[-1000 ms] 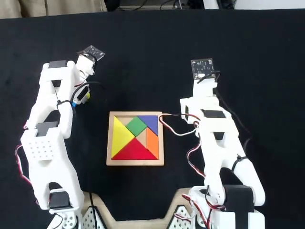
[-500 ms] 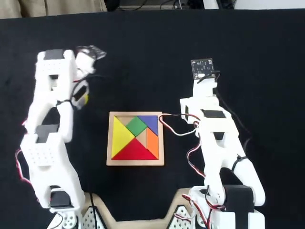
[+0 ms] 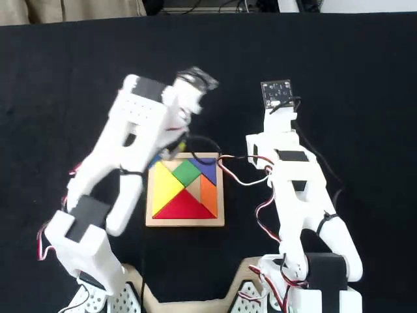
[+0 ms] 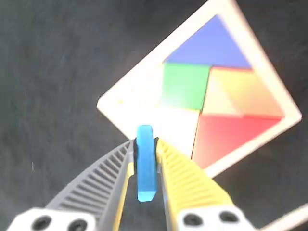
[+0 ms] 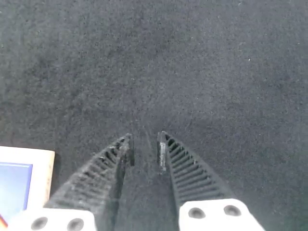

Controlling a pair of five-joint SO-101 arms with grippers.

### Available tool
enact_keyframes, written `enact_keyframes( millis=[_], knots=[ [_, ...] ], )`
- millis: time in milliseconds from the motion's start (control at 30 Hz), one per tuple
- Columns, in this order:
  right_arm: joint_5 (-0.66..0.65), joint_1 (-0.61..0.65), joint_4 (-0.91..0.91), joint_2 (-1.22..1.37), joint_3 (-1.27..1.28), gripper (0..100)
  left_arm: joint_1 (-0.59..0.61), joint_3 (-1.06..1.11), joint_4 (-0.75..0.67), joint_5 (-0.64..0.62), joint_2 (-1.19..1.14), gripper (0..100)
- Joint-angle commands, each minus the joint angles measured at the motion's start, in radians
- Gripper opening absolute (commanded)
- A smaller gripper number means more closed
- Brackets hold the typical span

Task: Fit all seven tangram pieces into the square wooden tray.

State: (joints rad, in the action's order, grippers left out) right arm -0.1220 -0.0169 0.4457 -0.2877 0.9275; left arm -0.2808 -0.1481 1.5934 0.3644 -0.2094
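The square wooden tray (image 3: 186, 223) lies at the table's middle with yellow (image 3: 164, 186), red (image 3: 184, 205), green (image 3: 187, 171), blue (image 3: 206, 168) and orange (image 3: 208, 192) pieces in it. My left gripper (image 4: 144, 142) is shut on a small light-blue piece (image 4: 146, 168) held on edge. It hovers just off the tray's (image 4: 264, 65) far left corner, where bare wood shows. My left arm (image 3: 140, 124) leans over that corner. My right gripper (image 5: 144, 144) is slightly open with nothing in it, over black cloth beside the tray's far right corner (image 5: 26, 159).
Black cloth (image 3: 339, 78) covers the whole table. My right arm (image 3: 290, 176) stands just right of the tray, its red and white cable (image 3: 238, 176) looping close to the tray's right edge. Open cloth lies beyond the tray and to the far left.
My left arm has swung from the table's left side to the tray's far left corner, carrying the light-blue piece. The right arm has kept still.
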Motion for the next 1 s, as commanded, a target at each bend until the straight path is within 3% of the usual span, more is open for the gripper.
enact_keyframes(
  millis=[0, 200, 567, 967],
  knots=[
    [-0.011, -0.037, -0.012, -0.012, -0.021, 9.3, -0.061, 0.136, -0.201, 0.087, 0.048, 6],
    [-0.011, -0.084, -0.02, -0.012, -0.027, 9.3, -0.068, 0.36, -0.443, 0.292, 0.055, 6],
    [-0.011, -0.086, -0.021, -0.005, -0.036, 9.3, -0.03, 0.383, -0.562, 0.443, 0.054, 7],
    [-0.011, -0.086, -0.048, -0.004, -0.03, 9.3, -0.013, 0.4, -0.566, 0.612, 0.044, 7]
  ],
)
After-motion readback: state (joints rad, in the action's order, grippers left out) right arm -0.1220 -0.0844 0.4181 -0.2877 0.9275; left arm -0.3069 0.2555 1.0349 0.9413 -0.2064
